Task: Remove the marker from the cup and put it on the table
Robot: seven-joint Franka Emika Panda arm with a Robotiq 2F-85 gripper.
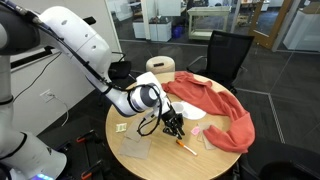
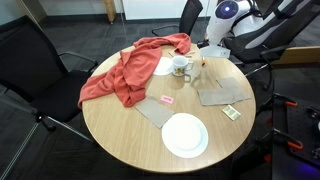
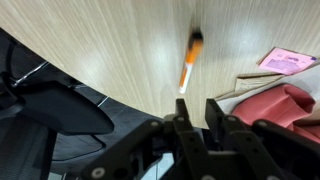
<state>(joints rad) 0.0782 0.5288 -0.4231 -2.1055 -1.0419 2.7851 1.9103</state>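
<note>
Marker [image 3: 190,62] lies flat on the wooden table [image 3: 110,40] just ahead of the claw [image 3: 197,103], whose jaws stand slightly apart, gripping nothing, with the red cloth [image 3: 288,108] beside it.

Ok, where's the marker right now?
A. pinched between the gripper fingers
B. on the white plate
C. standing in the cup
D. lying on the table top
D: in the wrist view the marker lies flat on the bare wood of the table, out past the gripper, whose fingers hold nothing.
</note>
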